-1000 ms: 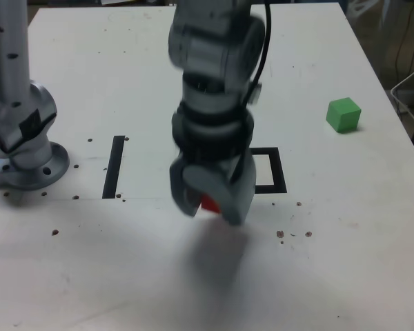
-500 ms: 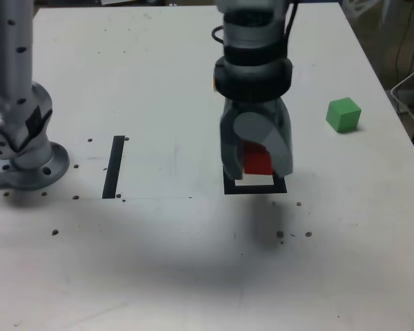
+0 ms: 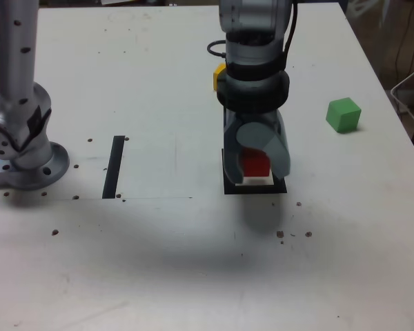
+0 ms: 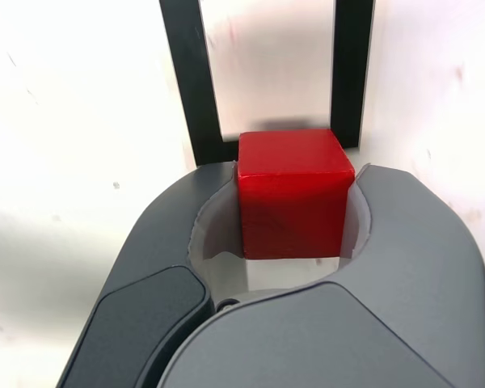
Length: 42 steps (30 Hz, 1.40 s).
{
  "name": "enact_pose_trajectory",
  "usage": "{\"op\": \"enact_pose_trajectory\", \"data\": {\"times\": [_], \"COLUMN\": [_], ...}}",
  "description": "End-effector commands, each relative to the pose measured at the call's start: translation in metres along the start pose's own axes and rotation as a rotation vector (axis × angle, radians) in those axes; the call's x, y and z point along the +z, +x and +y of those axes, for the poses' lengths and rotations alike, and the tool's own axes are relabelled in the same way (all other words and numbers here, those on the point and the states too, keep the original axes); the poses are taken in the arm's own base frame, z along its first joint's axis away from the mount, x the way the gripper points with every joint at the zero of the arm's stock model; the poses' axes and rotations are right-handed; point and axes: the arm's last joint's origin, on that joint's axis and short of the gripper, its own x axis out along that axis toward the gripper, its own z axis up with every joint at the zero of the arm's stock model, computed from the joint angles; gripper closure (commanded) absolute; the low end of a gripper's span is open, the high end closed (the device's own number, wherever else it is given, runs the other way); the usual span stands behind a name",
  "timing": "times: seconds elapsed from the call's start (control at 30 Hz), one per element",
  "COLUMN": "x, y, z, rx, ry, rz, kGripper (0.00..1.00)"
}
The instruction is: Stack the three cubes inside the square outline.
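My gripper is shut on the red cube, holding it low over the square outline, whose black frame shows below the jaws. In the wrist view the red cube sits clamped between the grey jaws, with the outline's black sides and white centre beyond it. The green cube rests on the table at the exterior view's right. A corner of the yellow cube peeks out behind the arm, mostly hidden.
The arm's metal base stands at the exterior view's left. A straight black bar is marked on the white table between base and outline. Dark specks dot the table's front. Cables hang past the right edge.
The gripper has carried the red cube from in front of the outline, toward the exterior view's right and back, level, until it was over the outline. The jaws stayed shut.
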Motion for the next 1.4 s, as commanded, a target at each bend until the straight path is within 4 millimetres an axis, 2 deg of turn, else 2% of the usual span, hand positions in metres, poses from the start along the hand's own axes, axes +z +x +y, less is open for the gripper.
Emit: {"op": "enact_pose_trajectory", "data": {"times": [0.0,0.23,0.5,0.83,1.1,1.27,1.37], "x": [0.0,0.007,0.017,0.018,0.014,0.01,0.01], "y": [0.004,0.014,0.024,0.028,0.031,0.033,0.031], "z": [0.004,0.015,0.017,0.02,0.021,0.021,0.021], "rx": [0.03,0.052,0.019,0.016,0.013,0.005,0.006], "ry": [-0.001,-0.015,-0.006,-0.006,-0.007,-0.007,-0.005], "rz": [0.016,0.044,0.056,0.056,0.073,0.087,0.082], "kGripper": [0.71,0.71,0.71,0.68,0.48,0.45,0.38]}}
